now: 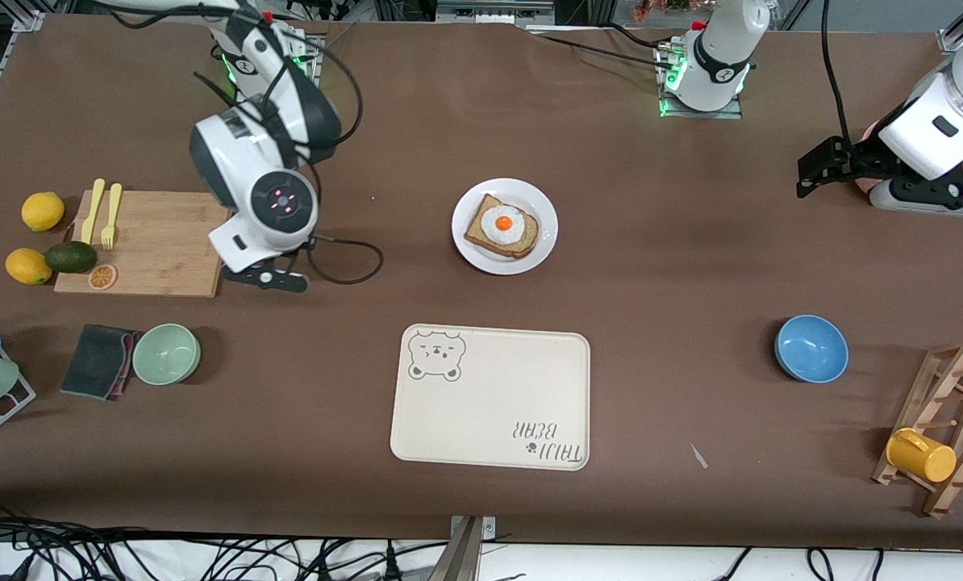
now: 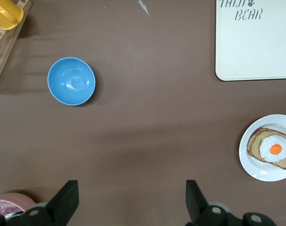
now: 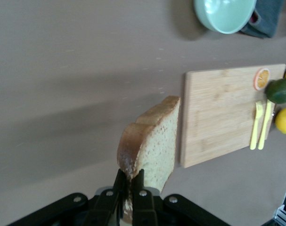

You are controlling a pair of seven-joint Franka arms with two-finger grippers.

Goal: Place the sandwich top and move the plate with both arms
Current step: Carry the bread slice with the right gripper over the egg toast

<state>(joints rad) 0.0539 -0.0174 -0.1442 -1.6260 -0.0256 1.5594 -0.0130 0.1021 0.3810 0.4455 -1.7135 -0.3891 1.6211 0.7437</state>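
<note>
The right gripper (image 3: 129,200) is clenched on the sandwich top (image 3: 152,146), pinching the slice by its crust edge so it stands on edge between the fingers, up in the air over the bare table just beside the wooden cutting board (image 1: 147,242). On that board, past the held slice, lie a yellow fork (image 1: 110,215) and knife (image 1: 92,211) and an orange slice (image 1: 102,277), with an avocado (image 1: 70,257) and two lemons (image 1: 43,211) at its edge. The left gripper (image 2: 131,200) waits with its fingers spread apart, hanging over open table at the left arm's end, a blue bowl (image 2: 71,81) lying ahead of it. The plate (image 1: 504,226) sits mid-table, well apart from both grippers, carrying a bread slice with a fried egg (image 1: 502,226). Nearer the front camera than the plate lies the beige tray (image 1: 491,397), printed with a bear face and the words "TAIJI BEAR". A green bowl (image 1: 166,353) rests beside a dark cloth (image 1: 98,361).
</note>
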